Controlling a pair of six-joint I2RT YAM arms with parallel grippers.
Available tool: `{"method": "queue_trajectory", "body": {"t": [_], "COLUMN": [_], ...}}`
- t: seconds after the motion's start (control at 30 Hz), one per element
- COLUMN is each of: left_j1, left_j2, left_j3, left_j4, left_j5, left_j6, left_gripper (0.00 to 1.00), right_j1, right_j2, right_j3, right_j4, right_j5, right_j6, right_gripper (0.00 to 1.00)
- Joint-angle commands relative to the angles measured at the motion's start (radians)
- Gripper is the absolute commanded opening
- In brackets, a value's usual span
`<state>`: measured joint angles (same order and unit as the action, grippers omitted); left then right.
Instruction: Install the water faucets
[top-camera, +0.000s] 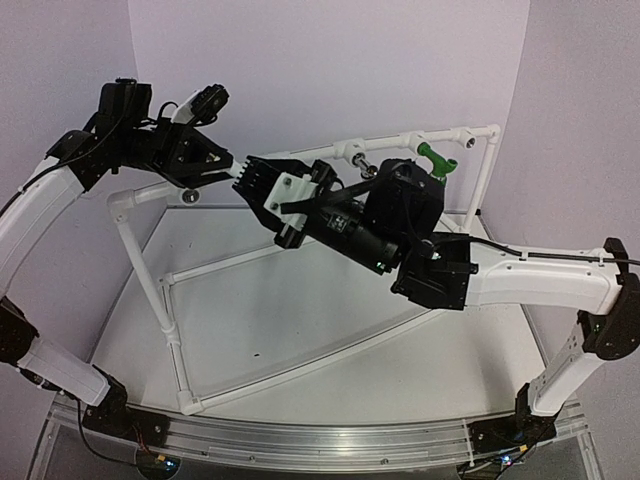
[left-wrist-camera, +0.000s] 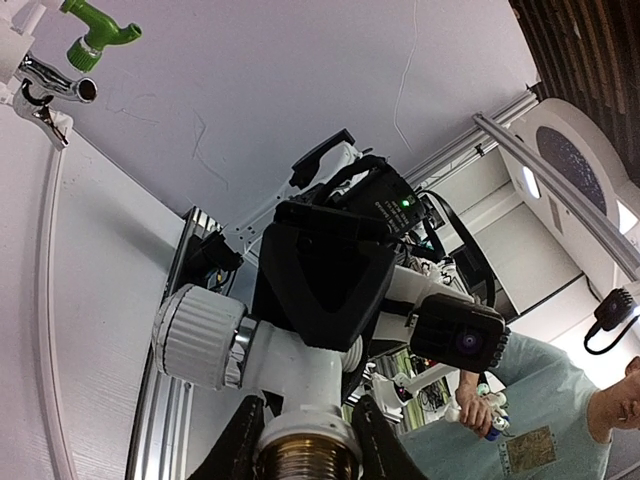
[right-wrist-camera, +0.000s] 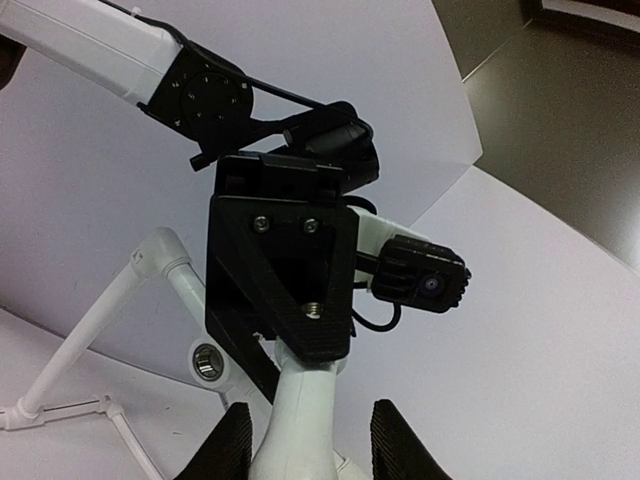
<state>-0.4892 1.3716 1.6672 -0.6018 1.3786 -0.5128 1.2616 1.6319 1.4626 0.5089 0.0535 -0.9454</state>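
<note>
From overhead I see both arms meeting above the table (top-camera: 300, 330) at about eleven o'clock, over the left part of the pipe frame's back rail. The white faucet (left-wrist-camera: 300, 370) is in the air between them. In the left wrist view its brass threaded end sits at six o'clock, and its round white knob sticks out towards nine o'clock. My left gripper (left-wrist-camera: 305, 440) is clamped tight on that threaded end, one finger pressed to each side. My right gripper (right-wrist-camera: 305, 445) comes in from the opposite end and straddles the white body. One finger looks to be against it, and I see a thin gap at the other. I cannot tell whether that pincer is pinching or only loosely around the faucet. In the right wrist view a round metal-lined socket (right-wrist-camera: 207, 358) on the frame lies just at nine o'clock of the faucet, apart from it. On the frame's back rail, at about one o'clock overhead, the green faucet (top-camera: 437, 158) is mounted. The chrome faucet (top-camera: 362, 163) is near it, on its nine o'clock side.
</note>
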Motion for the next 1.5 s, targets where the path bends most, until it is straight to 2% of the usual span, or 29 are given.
{"method": "queue_trajectory", "body": {"t": [0.0,0.4,0.6,0.87,0.93,1.0,1.13,1.27,1.47], "left_j1": [0.003,0.003,0.003,0.003,0.003,0.003,0.003,0.003,0.004], "left_j2": [-0.004,-0.011,-0.013,-0.02,-0.02,-0.019,-0.013,0.008,0.029], "left_j3": [0.028,0.005,0.002,-0.016,-0.017,-0.013,0.025,0.096,0.213], "left_j4": [0.022,0.052,0.051,0.051,0.049,0.04,-0.027,-0.143,-0.244], "left_j5": [0.0,0.009,0.011,0.006,0.004,0.0,-0.041,-0.103,-0.282], "left_j6": [0.024,0.004,0.004,0.008,0.009,0.016,0.065,0.136,0.22], "left_gripper": [0.0,0.0,0.0,0.0,0.0,0.02,0.21,0.42,0.97], "right_j1": [0.007,0.009,0.009,0.009,0.009,0.009,0.008,0.009,0.009], "right_j2": [-0.004,0.033,0.052,0.067,0.069,0.067,0.039,-0.011,-0.097], "right_j3": [0.066,0.076,0.094,0.112,0.116,0.115,0.088,0.032,-0.061], "right_j4": [-0.017,0.021,0.027,0.028,0.029,0.03,0.033,0.035,0.022], "right_j5": [0.062,0.096,0.095,0.11,0.115,0.119,0.131,0.145,0.193], "right_j6": [0.026,-0.034,-0.041,-0.044,-0.042,-0.04,-0.03,-0.025,-0.029], "right_gripper": [0.35,0.29,0.23,0.24,0.2,0.09,0.0,0.0,0.0]}}
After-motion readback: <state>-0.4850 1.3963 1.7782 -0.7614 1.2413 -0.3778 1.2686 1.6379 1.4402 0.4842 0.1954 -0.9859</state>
